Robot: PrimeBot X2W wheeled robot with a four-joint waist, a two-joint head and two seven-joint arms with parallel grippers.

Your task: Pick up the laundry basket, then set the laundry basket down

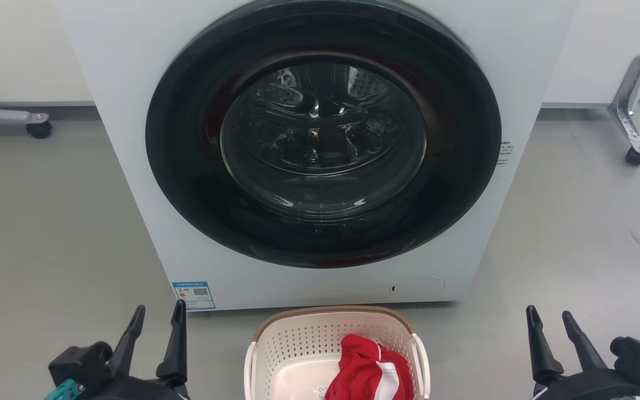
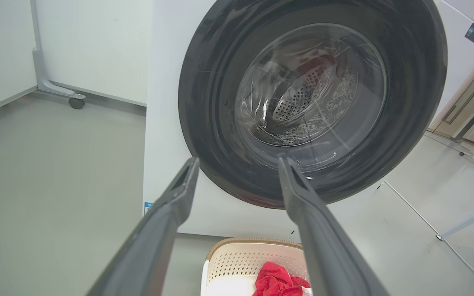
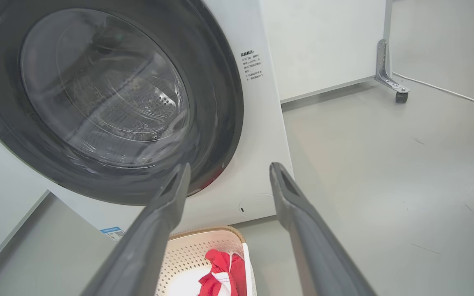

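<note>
**Pickup not yet begun**

The cream-white perforated plastic laundry basket [image 1: 303,340], holding a red garment [image 1: 367,368], is sitting on the grey floor [image 1: 48,222] just before the white front-loading washer [image 1: 131,166]. The left gripper [image 1: 160,305] and right gripper [image 1: 549,311] are hovering either side of it, fingers spread and empty. The next move is probably lowering both to its white side handles [image 1: 250,366].

Left gripper [image 1: 159,314] at lower left of head view, right gripper [image 1: 550,320] at lower right; both empty, fingers parted, pointing up-frame
</note>
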